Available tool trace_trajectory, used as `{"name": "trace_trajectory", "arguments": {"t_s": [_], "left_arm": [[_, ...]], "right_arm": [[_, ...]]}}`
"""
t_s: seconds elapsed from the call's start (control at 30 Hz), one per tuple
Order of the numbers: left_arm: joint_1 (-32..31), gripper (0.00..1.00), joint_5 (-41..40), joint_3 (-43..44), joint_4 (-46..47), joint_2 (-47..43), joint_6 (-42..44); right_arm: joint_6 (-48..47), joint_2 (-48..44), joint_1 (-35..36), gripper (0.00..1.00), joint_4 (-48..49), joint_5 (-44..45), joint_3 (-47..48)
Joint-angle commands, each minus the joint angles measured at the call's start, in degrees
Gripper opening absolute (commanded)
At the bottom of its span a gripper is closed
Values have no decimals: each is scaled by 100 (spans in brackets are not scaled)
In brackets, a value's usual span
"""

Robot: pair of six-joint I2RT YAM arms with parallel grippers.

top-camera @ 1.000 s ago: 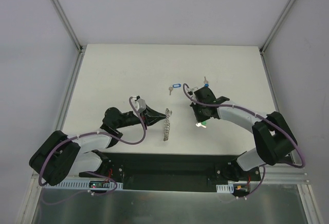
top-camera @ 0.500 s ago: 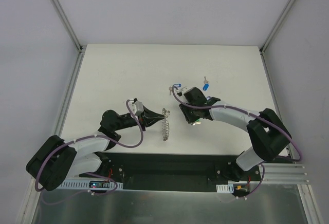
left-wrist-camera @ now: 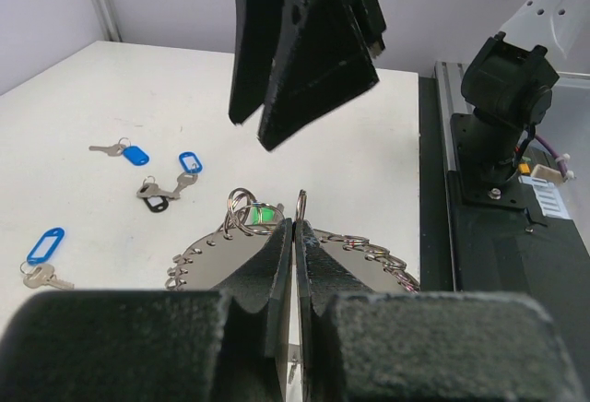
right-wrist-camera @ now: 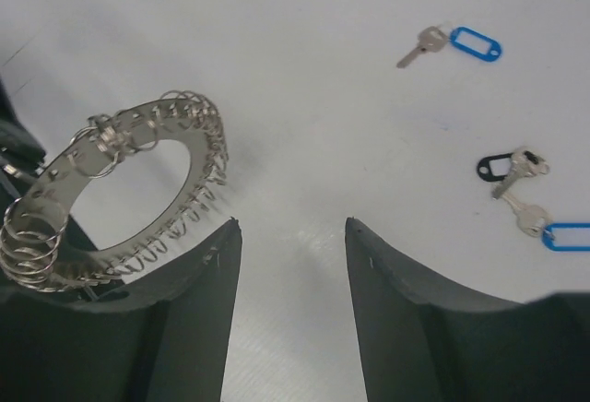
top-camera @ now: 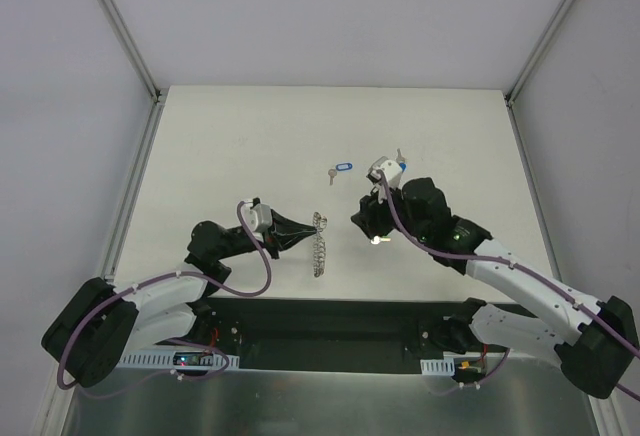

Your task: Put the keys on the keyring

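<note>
My left gripper (left-wrist-camera: 295, 236) is pressed together on the rim of the large grey metal keyring (right-wrist-camera: 138, 190), which is fringed with small wire loops, and holds it up on edge over the white table (top-camera: 230, 146). My right gripper (right-wrist-camera: 290, 236) hangs just beside the ring, fingers spread, gripping nothing. Small silver keys (right-wrist-camera: 452, 44) with blue oval tags lie scattered well beyond both, one bunched with a black tag (right-wrist-camera: 495, 167)
</note>
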Motion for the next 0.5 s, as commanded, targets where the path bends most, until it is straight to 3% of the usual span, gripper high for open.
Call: {"name": "trace_trajectory", "arguments": {"t_s": [0.0, 0.13, 0.47], "left_arm": [[53, 0, 147, -44, 321, -215, 91], [53, 0, 217, -106, 286, -295, 47], [53, 0, 191, -185, 452, -312, -76]], "right_arm": [[-125, -120, 213, 50, 808, -1010, -393], [-230, -173, 494, 45, 1309, -1625, -499], [-442, 205, 960, 41, 1802, -1952, -244]]}}
